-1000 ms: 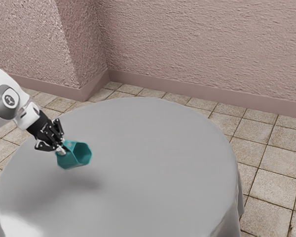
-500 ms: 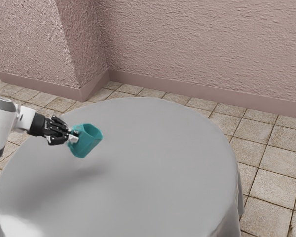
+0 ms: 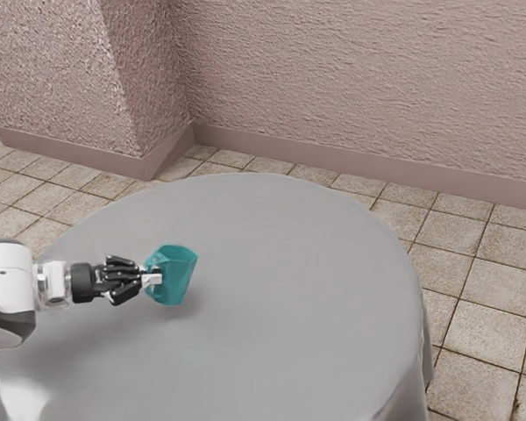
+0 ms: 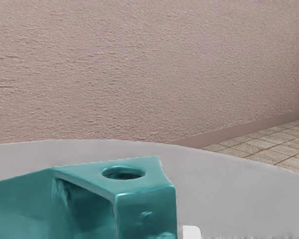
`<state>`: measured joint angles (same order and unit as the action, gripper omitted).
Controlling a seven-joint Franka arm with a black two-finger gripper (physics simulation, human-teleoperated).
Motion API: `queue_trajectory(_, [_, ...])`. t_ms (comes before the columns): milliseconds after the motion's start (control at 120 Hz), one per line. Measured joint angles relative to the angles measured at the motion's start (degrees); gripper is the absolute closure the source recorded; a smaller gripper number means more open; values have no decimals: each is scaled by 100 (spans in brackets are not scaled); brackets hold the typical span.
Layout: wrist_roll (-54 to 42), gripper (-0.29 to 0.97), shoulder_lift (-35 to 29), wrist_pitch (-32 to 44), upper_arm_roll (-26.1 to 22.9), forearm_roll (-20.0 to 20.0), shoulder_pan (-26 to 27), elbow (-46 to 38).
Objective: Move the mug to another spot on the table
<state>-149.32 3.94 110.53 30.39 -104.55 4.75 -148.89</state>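
Observation:
A teal angular mug (image 3: 173, 275) hangs just above the round grey table (image 3: 316, 298), toward the exterior view's left. My black gripper (image 3: 151, 281) reaches in horizontally from the left and is shut on the mug's near side. In the wrist view the mug (image 4: 89, 204) looms close under my hand, with its handle loop (image 4: 123, 173) facing up and a white fingertip (image 4: 191, 232) beside it. A faint shadow lies on the cloth below the mug.
The grey table top stretches wide toward the exterior view's right and front. A pink textured wall (image 3: 359, 79) and a jutting corner pillar (image 3: 88, 70) stand behind, with tiled floor (image 3: 482, 263) around the table.
My arm has swung lower and levelled out, carrying the mug toward the exterior view's right and slightly down. The mug has turned in my grip.

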Motion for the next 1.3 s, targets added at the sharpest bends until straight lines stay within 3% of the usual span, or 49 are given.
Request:
queue_trajectory(275, [-1125, 76, 559, -604, -17, -424, 51, -80])
queue_trajectory(475, [-1659, 65, 684, -736, -117, -543, 62, -84])
queue_trajectory(692, [-1668, 61, 765, -800, -433, -821, 98, -83])
queue_trajectory(1100, [-1668, 59, 735, -994, -462, -951, 98, -74])
queue_trajectory(1300, [-1668, 52, 735, -1055, -464, -973, 106, -71])
